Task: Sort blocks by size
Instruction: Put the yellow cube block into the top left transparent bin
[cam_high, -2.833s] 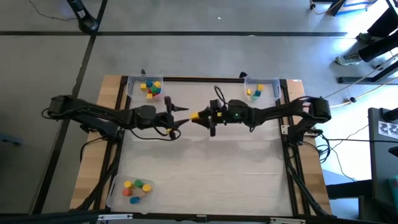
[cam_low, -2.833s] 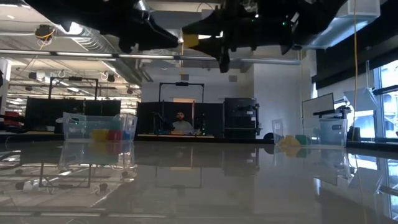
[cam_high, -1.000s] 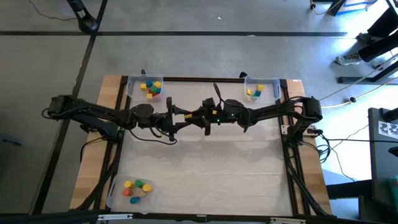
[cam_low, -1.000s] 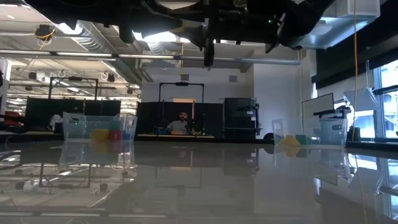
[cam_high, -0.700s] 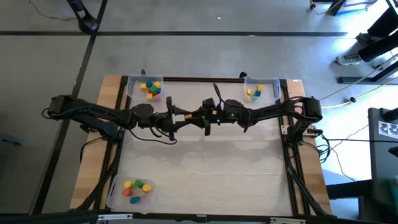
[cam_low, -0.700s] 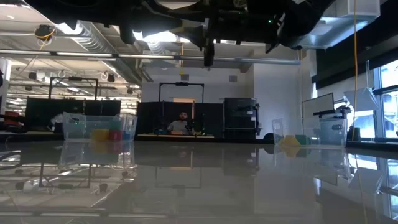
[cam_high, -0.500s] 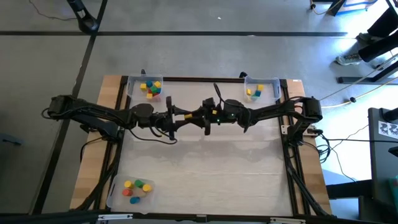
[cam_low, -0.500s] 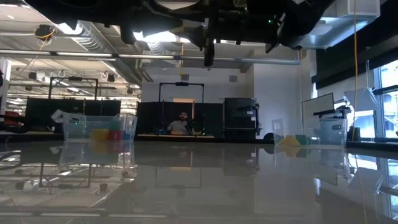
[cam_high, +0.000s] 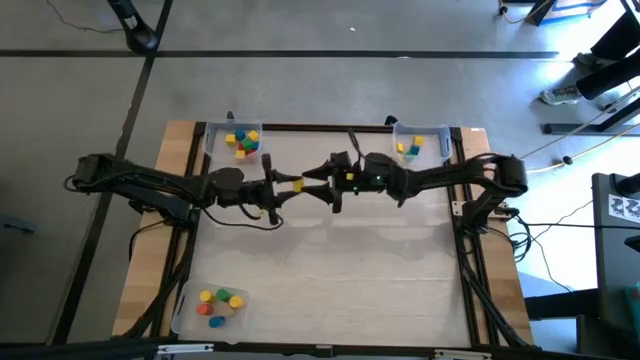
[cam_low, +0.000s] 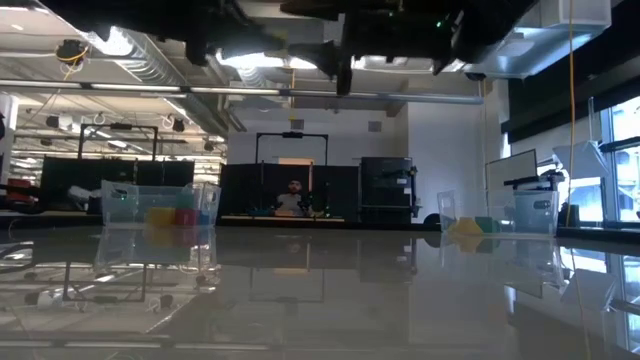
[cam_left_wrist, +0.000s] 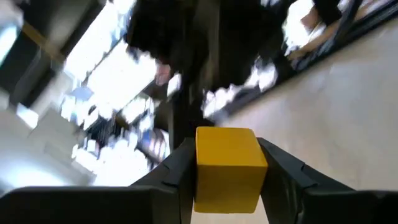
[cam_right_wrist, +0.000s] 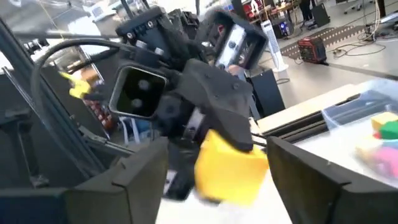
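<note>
Left gripper (cam_high: 290, 183) jaws grasping yellow block (cam_left_wrist: 227, 165), right gripper (cam_high: 318, 186) jaws released, three trays (cam_high: 236, 131) holding blocks (cam_high: 243, 143)

A pale counter (cam_high: 330, 270) with wooden edges stands on a grey floor (cam_high: 330, 85). Three clear plastic trays sit on it: one at the far left corner (cam_high: 212, 140), one at the far right corner (cam_high: 440, 135), one at the near left corner (cam_high: 190, 300). A dark metal frame (cam_high: 470, 270) borders the counter. In the low view, the counter's glossy surface reflects the room. Far behind it, a person (cam_low: 291, 199) sits at a desk beneath a dark frame (cam_low: 291, 137), with ceiling lights (cam_low: 120, 45) overhead.
</note>
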